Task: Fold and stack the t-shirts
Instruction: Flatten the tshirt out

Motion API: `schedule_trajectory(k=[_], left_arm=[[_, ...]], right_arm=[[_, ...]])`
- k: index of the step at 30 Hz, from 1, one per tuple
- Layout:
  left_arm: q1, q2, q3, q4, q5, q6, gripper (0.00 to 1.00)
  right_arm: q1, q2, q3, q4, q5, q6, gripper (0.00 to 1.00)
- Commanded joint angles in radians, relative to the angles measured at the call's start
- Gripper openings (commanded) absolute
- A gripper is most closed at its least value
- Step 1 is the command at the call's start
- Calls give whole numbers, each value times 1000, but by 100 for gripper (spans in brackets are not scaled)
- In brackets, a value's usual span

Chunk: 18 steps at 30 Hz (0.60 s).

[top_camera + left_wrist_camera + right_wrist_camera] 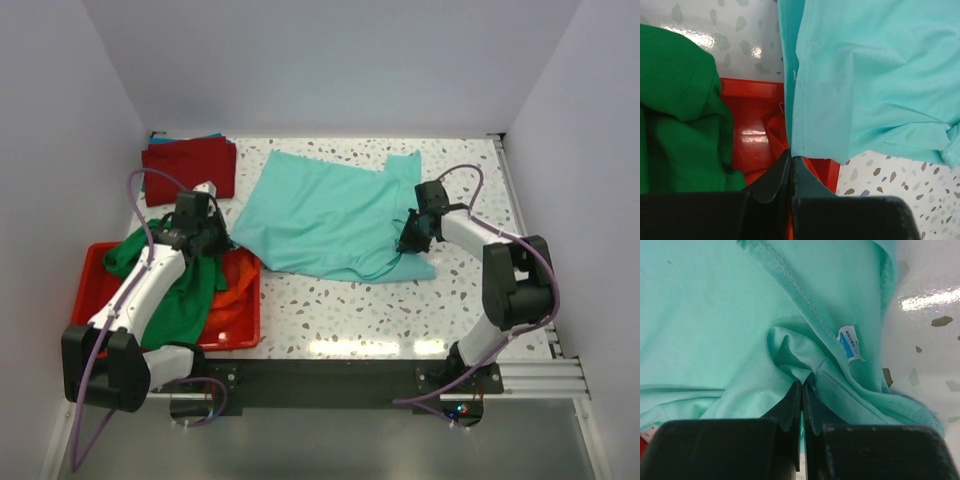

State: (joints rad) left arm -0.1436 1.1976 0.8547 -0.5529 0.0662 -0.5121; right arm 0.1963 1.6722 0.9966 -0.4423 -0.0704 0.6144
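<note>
Pale walls (330,60) close in a speckled tabletop (400,300), and the teal t-shirt (320,215) lies spread across its middle, mostly flat but wrinkled and rucked up toward its right side. Each of the 2 arms has a pinch on it. The left gripper (791,159) has its jaws pressed together on the hemmed corner at the shirt's left edge, just above the rim of the red bin (95,262). The right gripper (802,387) is clamped on a small bunched fold close to the care label (850,344). Gripping 2 opposite sides this way looks meant to put the cloth under tension – ready to be lifted or drawn flat for a fold. From both pairs of fingers the fabric runs forward toward the table's centre; how many layers the right pinch has caught is hard to tell. Further out, the green t-shirt (185,290) drapes over the bin's wall beside the left arm, with the orange t-shirt (238,285) inside the bin. The dark red t-shirt (190,168) sits folded at the far left – apparently on top of a blue t-shirt (185,136), of which only a sliver shows.
</note>
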Motion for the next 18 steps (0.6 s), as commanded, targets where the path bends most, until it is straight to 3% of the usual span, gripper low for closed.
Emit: schedule_trajectory(k=[1,7,18], left_arm=[[6,-33,3,-31,-63,21,0],[24,-64,-29,-59,-195,15,0],[70,-72,-68,-48,-174,21,0]], right_arm=[[6,-47,60,-22,34,-19,0],[-1,-166,74,-116,113,30,0],[-15,-402,36,-220,323,145,0]])
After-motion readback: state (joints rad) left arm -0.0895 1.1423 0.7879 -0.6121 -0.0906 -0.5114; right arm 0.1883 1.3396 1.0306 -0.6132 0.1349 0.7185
